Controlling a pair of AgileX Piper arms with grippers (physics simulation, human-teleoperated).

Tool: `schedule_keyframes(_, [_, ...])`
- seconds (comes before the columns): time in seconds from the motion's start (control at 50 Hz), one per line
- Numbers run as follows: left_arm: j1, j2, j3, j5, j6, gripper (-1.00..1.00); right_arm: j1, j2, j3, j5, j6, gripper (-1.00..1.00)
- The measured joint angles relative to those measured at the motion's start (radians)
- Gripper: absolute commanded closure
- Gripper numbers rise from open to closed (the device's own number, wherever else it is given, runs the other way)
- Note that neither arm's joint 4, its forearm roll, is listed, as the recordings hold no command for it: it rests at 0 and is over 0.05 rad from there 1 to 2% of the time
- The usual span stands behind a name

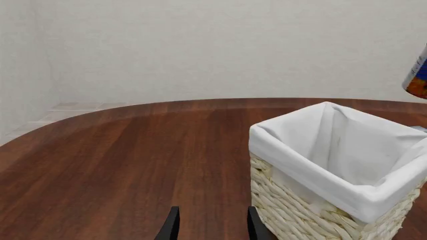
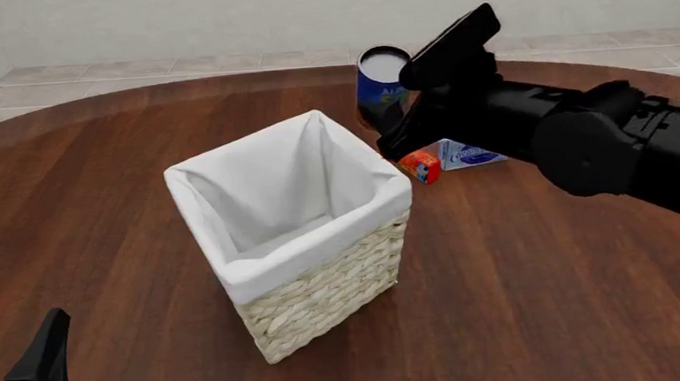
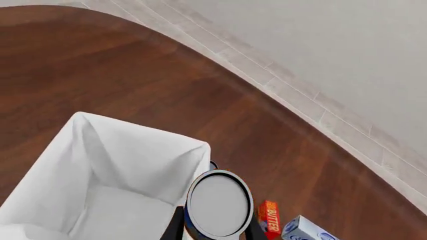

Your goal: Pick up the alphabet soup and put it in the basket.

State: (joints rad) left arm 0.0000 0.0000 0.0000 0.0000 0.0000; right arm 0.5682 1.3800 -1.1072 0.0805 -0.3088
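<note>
The alphabet soup (image 2: 381, 80), a small blue can with a silvery top, hangs in the air with my right gripper (image 2: 397, 109) shut on it. It sits just beyond the far right corner of the basket (image 2: 322, 289), above rim height. The right wrist view shows the can's top (image 3: 219, 204) between the fingers of the right gripper (image 3: 215, 231), beside the basket's white lining (image 3: 193, 155). My left gripper (image 2: 10, 350) stands open and low at the near left. In the left wrist view, the left gripper (image 1: 212, 227) holds nothing, the basket (image 1: 300, 210) stands close by, and the can (image 1: 417, 75) shows at the edge.
A small orange-red box (image 2: 420, 165) and a blue-and-white box (image 2: 468, 154) lie on the table behind the basket, under the right arm. Both show in the right wrist view, the orange-red box (image 3: 269, 217) next to the blue-and-white box (image 3: 303, 231). The table's curved far edge meets tiled floor.
</note>
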Motion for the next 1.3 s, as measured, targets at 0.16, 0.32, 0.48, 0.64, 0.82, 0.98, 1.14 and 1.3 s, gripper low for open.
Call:
schedule_keyframes(0.16, [0.000,0.000,0.000,0.000,0.000,-1.00,0.024,0.034,-0.025,0.003,-0.002,1.00])
schedule_keyframes(0.32, [0.000,0.000,0.000,0.000,0.000,-1.00,0.052,0.069,-0.055,0.007,-0.003,1.00])
schedule_keyframes(0.48, [0.000,0.000,0.000,0.000,0.000,-1.00,0.077,0.100,-0.085,0.012,-0.002,1.00])
schedule_keyframes(0.64, [0.000,0.000,0.000,0.000,0.000,-1.00,0.102,0.129,-0.111,0.017,-0.002,1.00])
schedule_keyframes(0.82, [0.000,0.000,0.000,0.000,0.000,-1.00,0.127,0.157,-0.130,0.022,-0.002,1.00])
schedule_keyframes(0.98, [0.000,0.000,0.000,0.000,0.000,-1.00,0.145,0.183,-0.145,0.030,-0.003,1.00])
schedule_keyframes(1.14, [0.000,0.000,0.000,0.000,0.000,-1.00,0.158,0.215,-0.160,0.041,-0.008,1.00])
schedule_keyframes(1.3, [0.000,0.000,0.000,0.000,0.000,-1.00,0.168,0.251,-0.181,0.056,-0.014,1.00])
